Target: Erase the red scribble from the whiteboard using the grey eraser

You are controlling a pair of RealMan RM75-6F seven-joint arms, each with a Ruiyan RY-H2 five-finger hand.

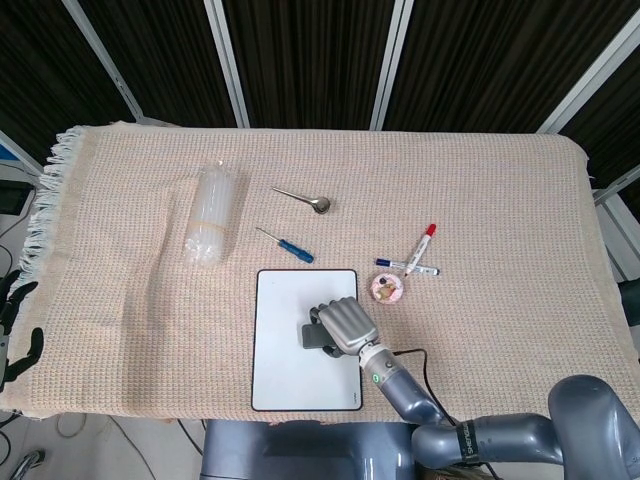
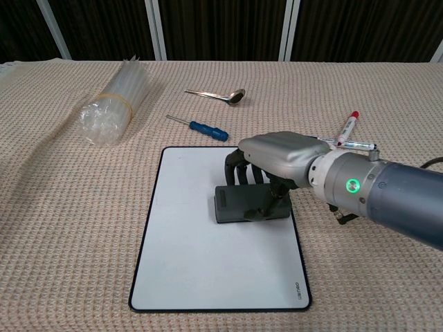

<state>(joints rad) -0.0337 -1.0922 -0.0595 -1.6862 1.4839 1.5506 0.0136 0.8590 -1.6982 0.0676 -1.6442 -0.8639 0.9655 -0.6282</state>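
The whiteboard [image 1: 285, 365] [image 2: 194, 256] lies flat on the cloth near the front edge. My right hand [image 1: 345, 323] [image 2: 280, 158] grips the grey eraser [image 1: 314, 336] [image 2: 239, 205] and presses it on the board's right half, about mid-height. No red scribble shows on the bare board around the eraser; whatever lies under the eraser and hand is hidden. The left hand [image 1: 12, 330] shows only as dark fingers at the far left edge of the head view, off the table.
A blue-handled screwdriver [image 1: 290, 247] [image 2: 204, 127], a spoon [image 1: 305, 200] [image 2: 218, 94] and a bundle of clear plastic tubes [image 1: 211, 220] [image 2: 114, 104] lie behind the board. Two markers [image 1: 415, 255] [image 2: 349, 135] and a small pink round thing [image 1: 387, 288] sit to its right.
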